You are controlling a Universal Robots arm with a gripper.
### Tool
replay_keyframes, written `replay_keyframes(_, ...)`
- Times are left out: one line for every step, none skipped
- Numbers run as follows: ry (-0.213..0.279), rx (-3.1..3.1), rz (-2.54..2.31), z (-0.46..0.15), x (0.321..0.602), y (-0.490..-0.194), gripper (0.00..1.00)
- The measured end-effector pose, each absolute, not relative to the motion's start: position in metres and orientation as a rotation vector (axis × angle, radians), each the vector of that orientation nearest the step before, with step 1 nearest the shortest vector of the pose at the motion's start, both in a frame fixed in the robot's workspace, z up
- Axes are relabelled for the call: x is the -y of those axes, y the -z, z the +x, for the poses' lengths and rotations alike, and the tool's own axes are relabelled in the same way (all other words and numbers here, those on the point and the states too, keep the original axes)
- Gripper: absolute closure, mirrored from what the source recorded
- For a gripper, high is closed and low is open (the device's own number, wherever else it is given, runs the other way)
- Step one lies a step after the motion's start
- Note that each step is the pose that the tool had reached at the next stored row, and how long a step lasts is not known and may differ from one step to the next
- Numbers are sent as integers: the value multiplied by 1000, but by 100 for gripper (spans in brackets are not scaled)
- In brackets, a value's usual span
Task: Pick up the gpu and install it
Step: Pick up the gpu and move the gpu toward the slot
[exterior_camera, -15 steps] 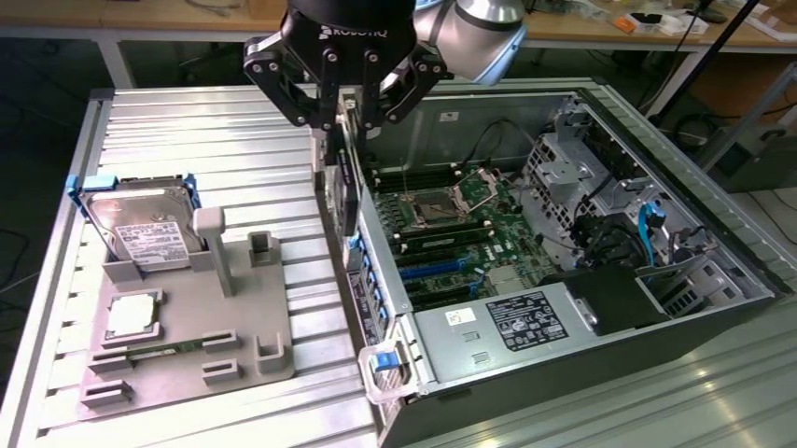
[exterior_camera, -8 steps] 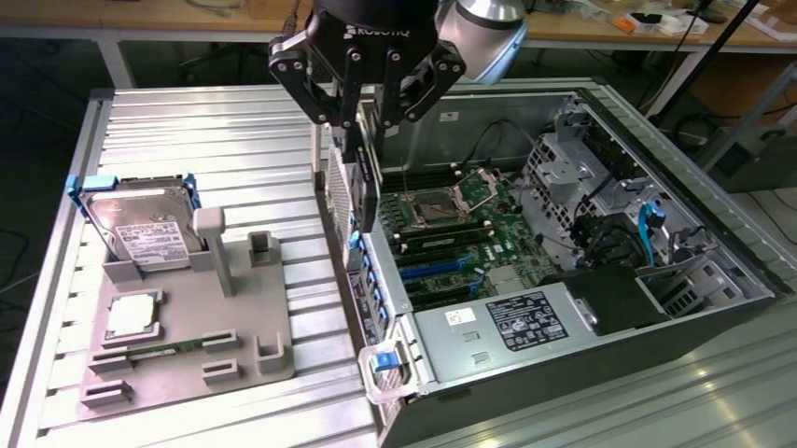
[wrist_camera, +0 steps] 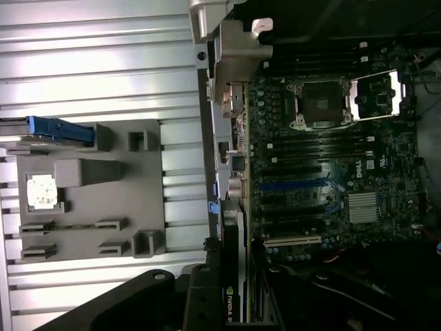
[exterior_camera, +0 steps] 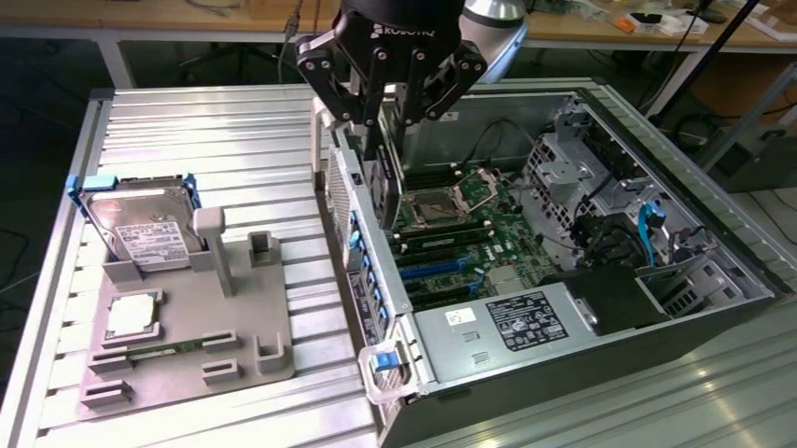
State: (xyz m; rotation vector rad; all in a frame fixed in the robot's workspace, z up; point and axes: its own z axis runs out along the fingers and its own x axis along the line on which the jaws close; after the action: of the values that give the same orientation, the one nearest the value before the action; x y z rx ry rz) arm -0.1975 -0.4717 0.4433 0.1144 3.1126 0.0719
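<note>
Ribbed metal table [exterior_camera: 212,121]; tool [exterior_camera: 380,119] grips thin dark gpu [exterior_camera: 388,187] over case [exterior_camera: 622,383].

1. The exterior camera stands high off the arm. It looks steeply down across the ribbed surface [exterior_camera: 187,121] at the open computer case [exterior_camera: 548,411] from a middling distance.
2. The wrist camera sits above the end effector [exterior_camera: 392,117] and looks straight down past the held card [wrist_camera: 231,300], closer in.
3. Both views share the motherboard [exterior_camera: 498,224] [wrist_camera: 331,172] and the grey holder [exterior_camera: 249,327] [wrist_camera: 138,186].
</note>
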Motion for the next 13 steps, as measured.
replay_keyframes(-72,-3113,115,-197,472,-443,73)
replay_keyframes(-72,-3113,115,-196,472,-443,73)
replay_keyframes(-72,-3113,114,-196,472,-443,73)
replay_keyframes(-72,-3113,114,-196,472,-443,73)
replay_keyframes(-72,-3113,114,-195,472,-443,73)
replay_keyframes(-72,-3113,114,-195,471,-443,73)
replay_keyframes(-72,-3113,114,-194,471,-443,73)
replay_keyframes(-72,-3113,114,-193,471,-443,73)
replay_keyframes(-72,-3113,114,-193,471,-443,73)
replay_keyframes(-72,-3113,114,-192,471,-443,73)
replay_keyframes(-72,-3113,115,-192,471,-443,73)
replay_keyframes(-72,-3113,114,-191,471,-443,73)
replay_keyframes(-72,-3113,114,-190,471,-443,73)
